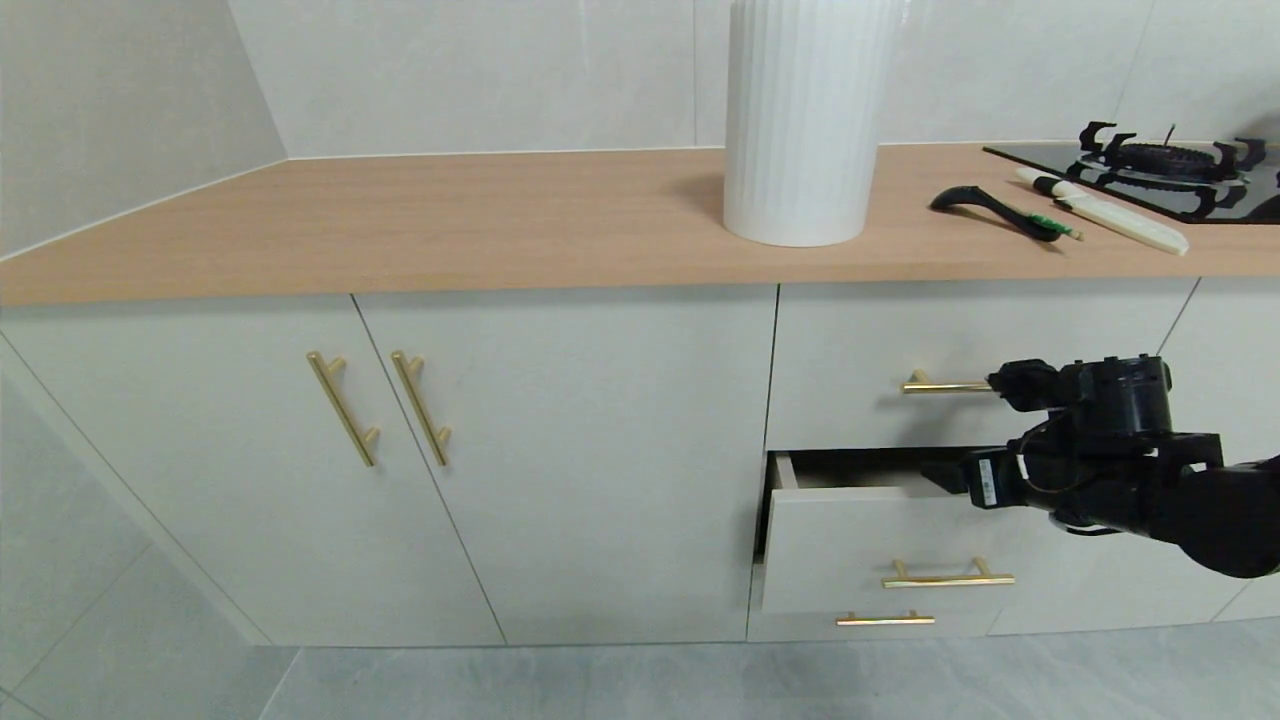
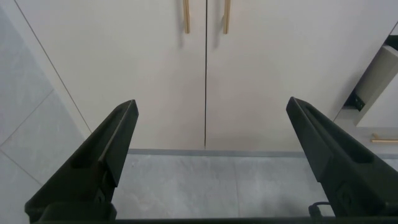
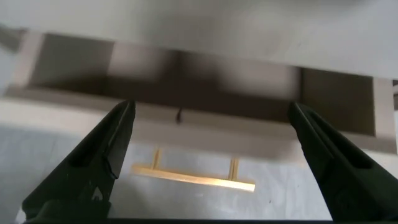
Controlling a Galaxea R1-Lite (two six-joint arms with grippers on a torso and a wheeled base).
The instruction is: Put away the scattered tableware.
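The black utensil [image 1: 1000, 212] and the white knife [image 1: 1110, 218] lie side by side on the counter [image 1: 450, 220] near the stove [image 1: 1160, 165], above the partly open drawer [image 1: 870, 520]. Both seem light, stiff and rather smooth, so I would pinch each one across its handle. The right gripper [image 3: 211, 124] is spread wide in front of the drawer, and the left gripper [image 2: 211, 118] is also spread and empty.

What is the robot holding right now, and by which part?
Nothing. The right pincer is open and empty at the pulled-out drawer; the left pincer is open and empty, facing the cupboard doors.
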